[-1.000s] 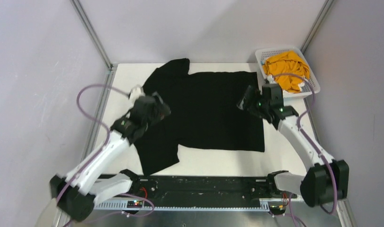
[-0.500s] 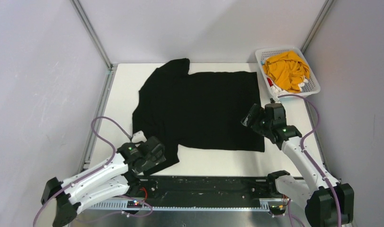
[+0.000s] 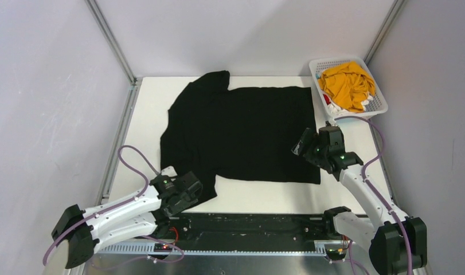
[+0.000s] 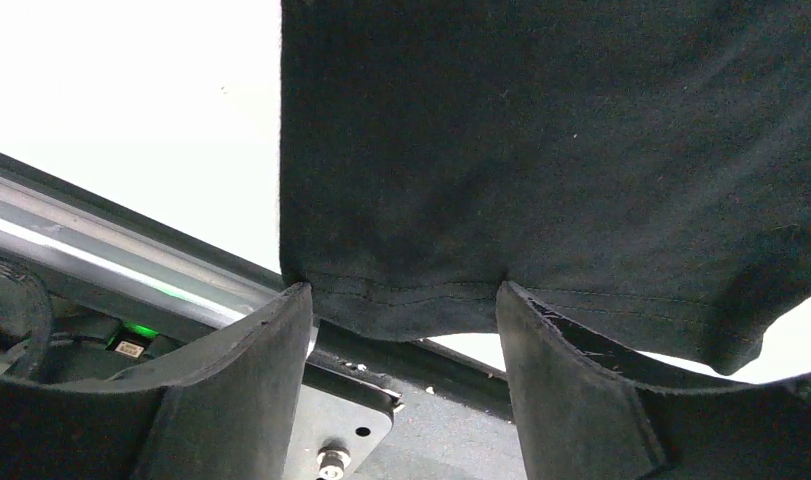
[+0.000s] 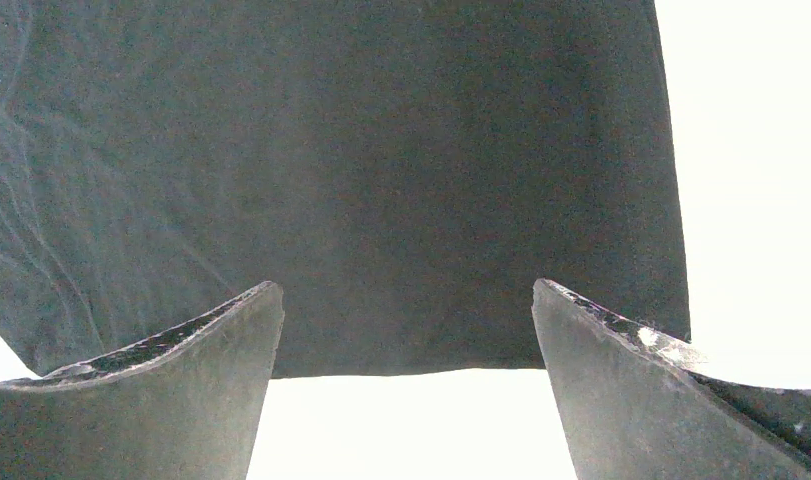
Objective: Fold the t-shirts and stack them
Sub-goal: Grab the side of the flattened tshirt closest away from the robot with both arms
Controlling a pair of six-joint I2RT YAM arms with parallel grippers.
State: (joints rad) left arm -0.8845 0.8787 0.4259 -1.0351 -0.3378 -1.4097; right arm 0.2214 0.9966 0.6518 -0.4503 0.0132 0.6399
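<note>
Between left fingers point(image 4: 231, 400), black t-shirt hem point(image 4: 411, 298)

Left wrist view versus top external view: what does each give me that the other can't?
Left wrist only: the stitched sleeve hem of the plain black t-shirt between the left gripper's open jaws. Top external only: the white plastic lattice basket holding the mustard-yellow shirt, and the right gripper over the black shirt's edge. Both: the black shirt and left gripper.

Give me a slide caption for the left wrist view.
Left tool, jaws apart, poised at the sleeve hem of the black shirt.
</note>
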